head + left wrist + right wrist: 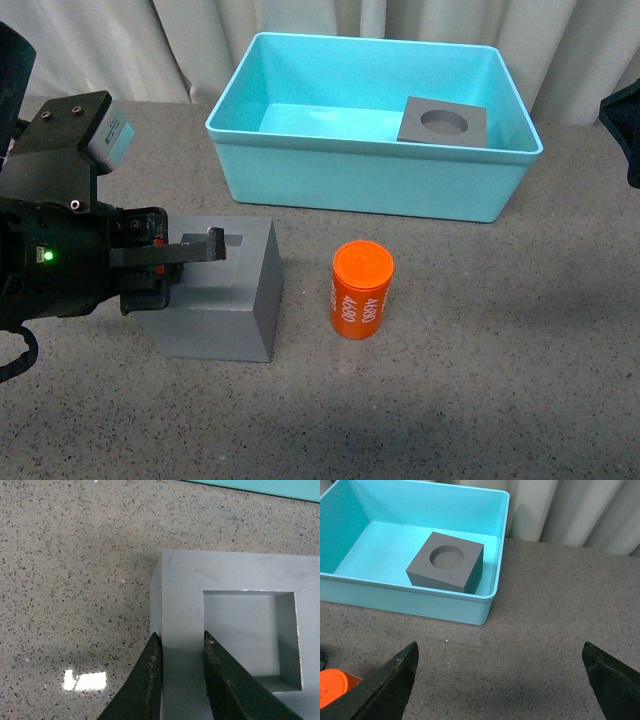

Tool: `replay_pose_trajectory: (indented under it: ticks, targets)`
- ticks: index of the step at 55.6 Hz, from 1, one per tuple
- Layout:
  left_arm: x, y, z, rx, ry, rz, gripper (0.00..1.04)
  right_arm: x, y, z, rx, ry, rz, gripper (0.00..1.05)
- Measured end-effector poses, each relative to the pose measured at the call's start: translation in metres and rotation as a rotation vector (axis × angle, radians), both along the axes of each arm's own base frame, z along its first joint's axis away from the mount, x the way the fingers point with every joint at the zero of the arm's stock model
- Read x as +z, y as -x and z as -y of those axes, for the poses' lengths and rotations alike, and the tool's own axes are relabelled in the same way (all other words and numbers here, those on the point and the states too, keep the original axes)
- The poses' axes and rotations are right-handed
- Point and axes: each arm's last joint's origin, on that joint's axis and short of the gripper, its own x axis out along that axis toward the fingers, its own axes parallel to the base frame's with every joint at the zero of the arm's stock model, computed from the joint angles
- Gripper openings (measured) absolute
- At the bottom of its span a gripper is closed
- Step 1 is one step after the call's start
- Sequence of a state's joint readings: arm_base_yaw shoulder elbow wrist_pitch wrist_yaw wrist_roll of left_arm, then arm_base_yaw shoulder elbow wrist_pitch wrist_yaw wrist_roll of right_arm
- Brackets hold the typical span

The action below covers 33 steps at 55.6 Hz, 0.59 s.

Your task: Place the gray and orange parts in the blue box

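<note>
The gray cube with the square recess (235, 295) stands on the table in front of the blue box (370, 180). My left gripper (205, 248) is shut on its wall, one finger in the recess and one outside; the left wrist view shows the grip (182, 645) on that cube (230, 580). The gray cube with the round recess (444, 121) lies inside the box at its right, also in the right wrist view (446, 561). The orange cylinder (360, 290) printed "4680" stands on the table right of the held cube. My right gripper (500, 652) is open and empty above the table beside the box (485, 600).
White curtains (120, 45) hang behind the speckled gray table (500, 350). A corner of the orange cylinder shows in the right wrist view (332, 687). The right arm shows only as a dark edge at the far right of the front view (625, 125).
</note>
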State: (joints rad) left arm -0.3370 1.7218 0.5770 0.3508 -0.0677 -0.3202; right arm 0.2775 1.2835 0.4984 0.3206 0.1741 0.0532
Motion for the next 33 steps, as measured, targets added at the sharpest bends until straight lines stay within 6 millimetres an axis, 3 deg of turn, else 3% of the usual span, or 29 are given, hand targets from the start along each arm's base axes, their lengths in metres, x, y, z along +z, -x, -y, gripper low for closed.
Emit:
replay_pose_trajectory:
  ticks: [15,23,30,33]
  targets:
    - [0.017,0.002,0.002,0.01,0.002,0.056,0.18,0.0,0.0,0.0,0.0,0.0,0.0,0.95]
    - [0.057,-0.008,0.01,0.02,0.031,0.2,0.18,0.0,0.0,0.0,0.0,0.0,0.0,0.95]
    - [0.099,-0.036,0.026,0.022,0.082,0.362,0.18,0.0,0.0,0.0,0.001,0.0,0.0,0.95]
    - [0.107,-0.048,0.031,0.027,0.092,0.394,0.18,0.0,0.0,0.0,0.0,0.0,0.0,0.95]
